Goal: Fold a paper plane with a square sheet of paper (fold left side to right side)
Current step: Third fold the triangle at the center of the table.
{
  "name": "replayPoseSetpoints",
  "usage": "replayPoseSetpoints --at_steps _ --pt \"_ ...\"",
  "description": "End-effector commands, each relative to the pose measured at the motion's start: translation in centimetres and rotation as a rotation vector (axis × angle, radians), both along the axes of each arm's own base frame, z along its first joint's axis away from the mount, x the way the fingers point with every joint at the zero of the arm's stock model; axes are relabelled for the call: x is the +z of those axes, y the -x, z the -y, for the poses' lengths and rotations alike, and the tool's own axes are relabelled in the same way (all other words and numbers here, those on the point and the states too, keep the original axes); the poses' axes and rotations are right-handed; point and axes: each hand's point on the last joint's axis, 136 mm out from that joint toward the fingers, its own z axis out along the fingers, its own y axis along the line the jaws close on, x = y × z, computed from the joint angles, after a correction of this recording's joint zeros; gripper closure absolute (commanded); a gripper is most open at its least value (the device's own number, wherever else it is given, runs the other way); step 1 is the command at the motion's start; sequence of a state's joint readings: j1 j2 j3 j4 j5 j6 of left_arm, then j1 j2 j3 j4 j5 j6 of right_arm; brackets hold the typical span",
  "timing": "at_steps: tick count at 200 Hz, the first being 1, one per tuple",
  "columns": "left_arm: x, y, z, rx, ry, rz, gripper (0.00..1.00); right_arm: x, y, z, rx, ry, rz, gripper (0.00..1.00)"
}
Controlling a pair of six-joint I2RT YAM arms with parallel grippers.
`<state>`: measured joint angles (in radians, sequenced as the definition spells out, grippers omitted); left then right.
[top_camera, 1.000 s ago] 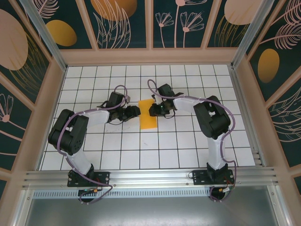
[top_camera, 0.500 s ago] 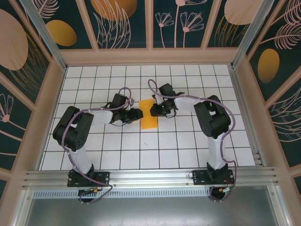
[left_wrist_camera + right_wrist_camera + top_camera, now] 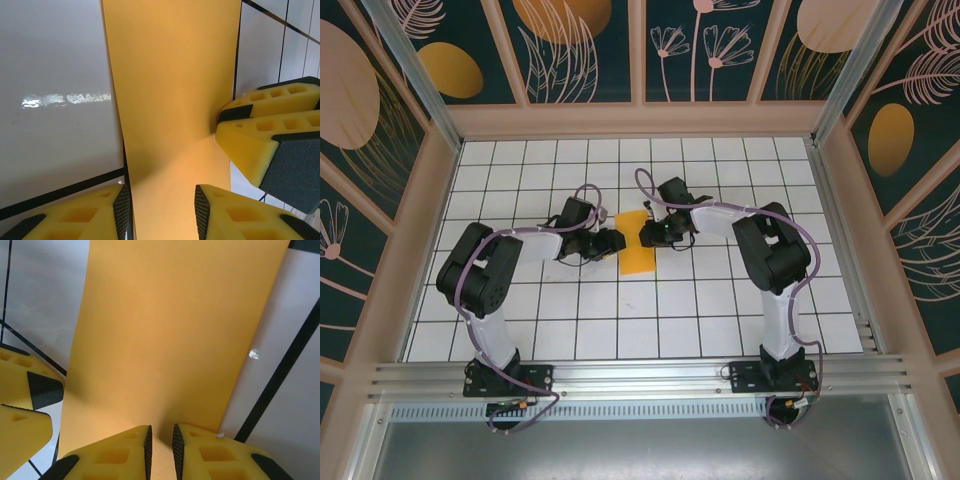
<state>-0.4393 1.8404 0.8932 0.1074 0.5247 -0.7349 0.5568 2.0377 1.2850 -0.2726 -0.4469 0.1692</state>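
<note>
The orange sheet of paper point(image 3: 636, 252) lies flat on the white tiled table as a narrow rectangle, about one tile wide and two long. It has no dart shape. My left gripper point(image 3: 613, 243) is at the paper's left edge, open, its fingers straddling the paper point(image 3: 170, 75) low over it point(image 3: 162, 192). My right gripper point(image 3: 642, 232) is at the right edge near the middle. In the right wrist view it point(image 3: 161, 432) is shut to a thin slit over the paper point(image 3: 170, 330), with nothing pinched. Its fingers point(image 3: 250, 145) touch the paper's right edge.
The white grid table point(image 3: 700, 300) stretches around the paper inside a walled booth with patterned panels point(image 3: 580, 50). Both arms' elbows sit to either side of the paper. An aluminium rail point(image 3: 640, 378) runs along the near edge.
My left gripper has crept right to the paper's left edge and its elbow has shifted. My right gripper has stayed still over the right edge. The paper has stayed put.
</note>
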Motion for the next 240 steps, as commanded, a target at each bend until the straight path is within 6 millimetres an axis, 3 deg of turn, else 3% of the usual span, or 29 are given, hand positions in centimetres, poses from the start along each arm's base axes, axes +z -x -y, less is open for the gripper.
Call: replayPoseSetpoints --at_steps 1,78,118,177,240 --pt "-0.8 -0.1 0.4 -0.008 -0.014 -0.006 0.58 -2.8 1.6 1.5 -0.007 0.069 -0.083 0.76" --pt "0.6 -0.3 1.1 -0.011 -0.001 0.026 0.66 -2.8 1.5 1.4 -0.007 0.063 -0.081 0.76" --pt "1.3 0.0 0.4 0.001 -0.024 0.038 0.66 -2.9 1.6 1.5 -0.004 0.067 -0.079 0.76" --pt "3.1 -0.3 1.1 -0.002 0.034 0.071 0.65 -3.0 1.6 1.4 -0.006 0.064 -0.081 0.75" --pt "1.1 -0.5 -0.3 0.043 -0.07 0.035 0.55 -3.2 1.8 1.6 -0.004 0.068 -0.083 0.75"
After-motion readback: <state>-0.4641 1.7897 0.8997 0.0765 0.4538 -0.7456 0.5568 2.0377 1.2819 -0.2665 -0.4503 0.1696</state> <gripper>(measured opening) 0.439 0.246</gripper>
